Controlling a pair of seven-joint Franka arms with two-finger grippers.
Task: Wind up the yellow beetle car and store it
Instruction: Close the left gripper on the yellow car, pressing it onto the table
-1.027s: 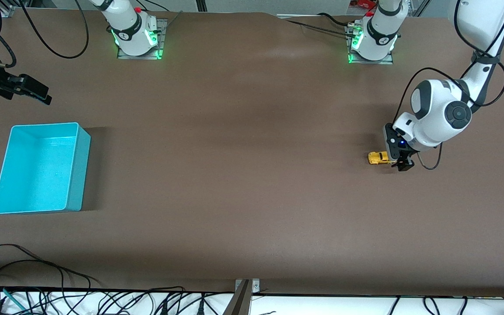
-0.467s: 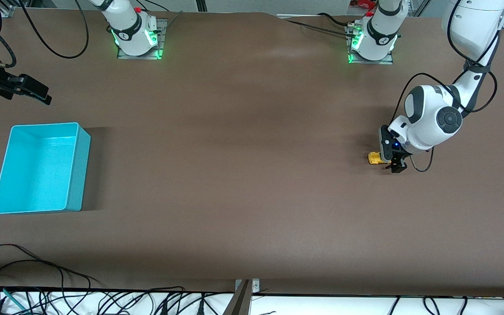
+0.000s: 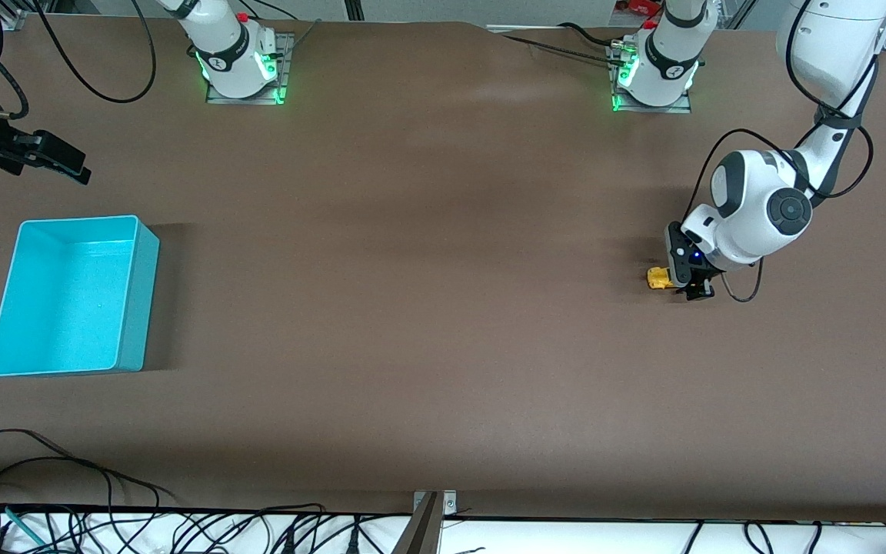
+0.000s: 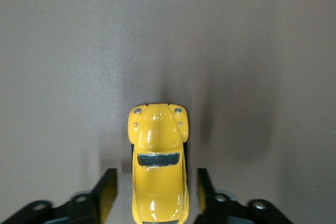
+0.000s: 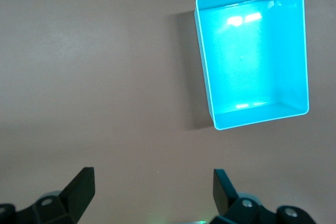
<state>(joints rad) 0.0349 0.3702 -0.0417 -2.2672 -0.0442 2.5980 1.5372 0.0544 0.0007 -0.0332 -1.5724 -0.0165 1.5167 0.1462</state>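
The yellow beetle car point(image 4: 158, 169) sits on its wheels on the brown table point(image 3: 428, 308), toward the left arm's end, its rounded hood and dark windscreen plain in my left wrist view. From the front camera I see only its yellow nose point(image 3: 657, 278) poking out from under the tool. The left gripper point(image 3: 691, 288) is down at table level around the car's rear half, one finger point(image 4: 107, 193) on each flank. The fingers stand narrow, just beside the body, with a thin strip of table showing on either side, so I cannot say they are pressing on the toy.

The turquoise bin point(image 3: 74, 296) stands open-topped well apart from the car, at the right arm's end of the table; I see nothing in it from the front camera or in my right wrist view point(image 5: 253, 51).

The right gripper point(image 3: 47, 158) waits in the air above the table near the bin, on the bases' side of it. Its fingers point(image 5: 79, 188) are spread wide and hold nothing.

Loose black cables point(image 3: 143, 523) trail along the table's edge nearest the front camera.
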